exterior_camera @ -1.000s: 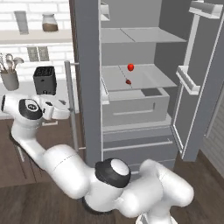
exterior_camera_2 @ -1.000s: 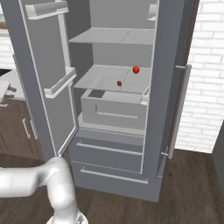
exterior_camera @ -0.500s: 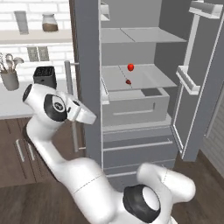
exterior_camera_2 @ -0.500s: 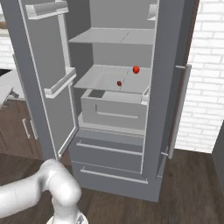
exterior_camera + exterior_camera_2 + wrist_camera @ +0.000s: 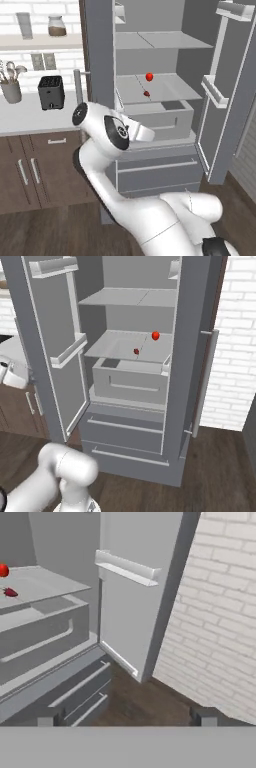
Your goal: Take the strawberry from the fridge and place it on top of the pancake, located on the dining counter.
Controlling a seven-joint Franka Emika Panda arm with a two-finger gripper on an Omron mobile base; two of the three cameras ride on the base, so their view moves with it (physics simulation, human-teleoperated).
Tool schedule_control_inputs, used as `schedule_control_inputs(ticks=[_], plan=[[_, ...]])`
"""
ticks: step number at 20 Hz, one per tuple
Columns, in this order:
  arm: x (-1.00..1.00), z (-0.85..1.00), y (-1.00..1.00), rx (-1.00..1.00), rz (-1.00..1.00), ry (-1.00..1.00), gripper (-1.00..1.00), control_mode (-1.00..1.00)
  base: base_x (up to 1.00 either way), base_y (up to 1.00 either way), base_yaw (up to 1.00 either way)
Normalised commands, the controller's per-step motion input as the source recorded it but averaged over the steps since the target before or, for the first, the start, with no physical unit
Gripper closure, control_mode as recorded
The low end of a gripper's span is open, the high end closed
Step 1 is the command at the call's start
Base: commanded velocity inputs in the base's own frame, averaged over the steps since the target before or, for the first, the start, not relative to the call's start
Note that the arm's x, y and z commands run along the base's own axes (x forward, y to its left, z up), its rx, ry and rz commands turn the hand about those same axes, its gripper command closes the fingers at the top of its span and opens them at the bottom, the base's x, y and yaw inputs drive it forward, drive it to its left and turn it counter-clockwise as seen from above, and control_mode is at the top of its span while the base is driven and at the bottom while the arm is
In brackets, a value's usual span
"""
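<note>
Moved: my white arm with dark joints has swung from the wall counter side across toward the open fridge front; base views are unshifted, so only the arm travelled
Pincer: my two-finger gripper [image 5: 125, 716] stands wide, tips far apart at the bottom of the hand view; it holds nothing
Fridge: tall matte grey double-door fridge [image 5: 200, 165], both doors open, pale shelves and a drawer bin showing inside
Strawberry: two small red things lie on the middle glass shelf; a bright red rounded fruit [image 5: 149, 76] toward the back; a darker, smaller red piece [image 5: 146, 93] nearer the shelf front, which I take for the strawberry; they sit apart
Hand view: the red fruit sits at the far left edge; the camera faces mostly the right door and the pale brick wall [image 5: 220, 612]
Meaning: fetching has only begun; I judge the hand must turn left and rise to shelf height before reaching in
Bystanders: black toaster [image 5: 51, 92] on the wall counter
</note>
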Motion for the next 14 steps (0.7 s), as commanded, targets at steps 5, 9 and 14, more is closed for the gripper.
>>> schedule_control_inputs(ticks=[5, 9, 14], plan=[[-0.01, 0.0, -1.0, -0.13, 0.17, -0.01, -1.0, -1.0, 0.0, 0.0, 0.0], [0.0, 0.2, -0.97, -0.01, 0.17, 0.28, -1.0, -1.0, 0.0, 0.0, 0.0], [-0.25, 0.19, -0.66, 0.06, 0.25, 0.11, -1.0, -1.0, 0.0, 0.0, 0.0]])
